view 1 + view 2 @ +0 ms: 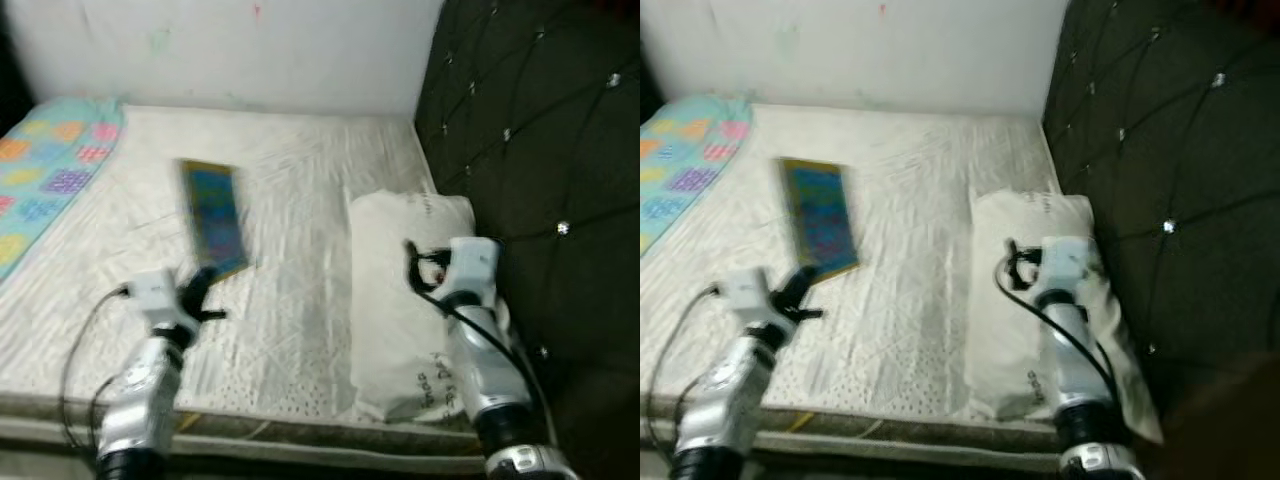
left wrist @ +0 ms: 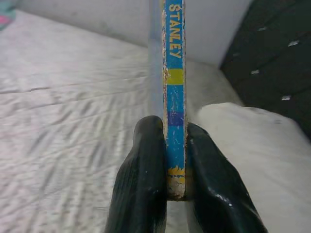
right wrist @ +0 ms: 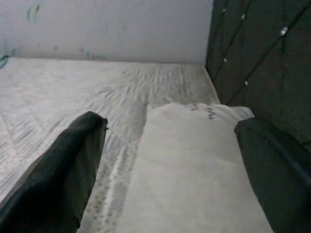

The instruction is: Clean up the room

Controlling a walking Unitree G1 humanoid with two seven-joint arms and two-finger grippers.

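Note:
A thin blue book [image 1: 213, 217] with a colourful cover is held up over the white mattress [image 1: 290, 300]; its near edge is pinched in my left gripper [image 1: 200, 290], which is shut on it. In the left wrist view the book's spine [image 2: 175, 97] reads STANLEY and both black fingers [image 2: 141, 189] press on it. My right gripper [image 1: 412, 262] hovers open above the white pillow [image 1: 400, 300] at the bed's right side, its fingers [image 3: 63, 170] spread wide with nothing between them.
A dark tufted headboard [image 1: 540, 150] rises along the right. A patterned pastel blanket [image 1: 45, 170] lies at the far left of the bed. A white wall [image 1: 230, 50] stands behind. The mattress's front edge [image 1: 300, 435] runs just before me.

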